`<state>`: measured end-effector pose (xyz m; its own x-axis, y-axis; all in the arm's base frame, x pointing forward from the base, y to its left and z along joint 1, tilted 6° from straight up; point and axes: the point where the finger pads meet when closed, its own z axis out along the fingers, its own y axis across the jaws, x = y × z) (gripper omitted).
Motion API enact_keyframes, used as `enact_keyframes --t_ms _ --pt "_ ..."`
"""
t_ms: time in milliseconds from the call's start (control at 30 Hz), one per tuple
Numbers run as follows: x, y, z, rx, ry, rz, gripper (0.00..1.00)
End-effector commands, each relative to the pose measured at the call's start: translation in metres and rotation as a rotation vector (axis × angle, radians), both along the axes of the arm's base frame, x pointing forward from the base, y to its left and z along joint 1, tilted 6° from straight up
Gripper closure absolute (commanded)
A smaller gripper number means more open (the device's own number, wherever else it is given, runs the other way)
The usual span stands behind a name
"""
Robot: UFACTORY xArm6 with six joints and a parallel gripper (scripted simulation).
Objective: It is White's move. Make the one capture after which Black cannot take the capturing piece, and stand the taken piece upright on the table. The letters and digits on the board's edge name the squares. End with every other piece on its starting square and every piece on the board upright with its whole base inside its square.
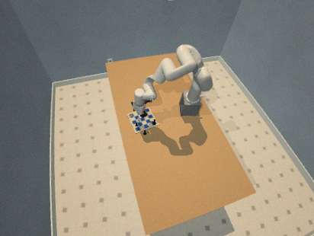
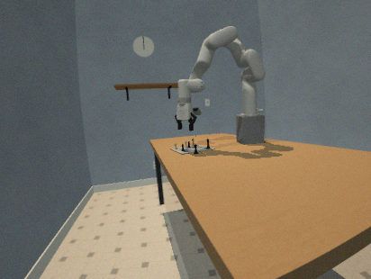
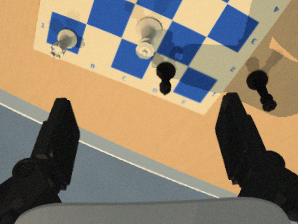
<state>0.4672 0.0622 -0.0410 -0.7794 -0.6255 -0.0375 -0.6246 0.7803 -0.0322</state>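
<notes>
A small blue-and-white chessboard (image 1: 142,122) lies near the table's left edge; it also shows in the exterior view (image 2: 193,149) and in the wrist view (image 3: 166,16). My gripper (image 3: 147,113) (image 2: 185,122) is open and empty. It hangs well above the board's edge, inside the table rim. In the wrist view a white piece (image 3: 148,32) stands on the board with a black pawn (image 3: 165,76) just beside it, and a smaller white piece (image 3: 67,39) stands near the corner. A black piece (image 3: 260,86) stands upright on the table just off the board's corner.
The table edge (image 3: 100,145) and the wall beyond show behind my fingers in the wrist view. The arm's grey base block (image 1: 190,106) stands on the table to the right of the board. A wall shelf (image 2: 144,86) hangs behind the arm.
</notes>
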Motion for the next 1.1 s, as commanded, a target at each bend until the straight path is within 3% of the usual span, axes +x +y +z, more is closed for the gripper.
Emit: enact_keyframes --t_ms 0,100,133,1067 --pt "0.0028 -0.0076 0.001 0.093 0.015 0.263 0.0" --pt "0.0028 -0.008 0.001 0.096 0.016 0.278 0.0" --pt "0.0028 -0.008 0.001 0.096 0.016 0.278 0.58" --pt "0.0028 -0.008 0.001 0.096 0.016 0.278 0.58"
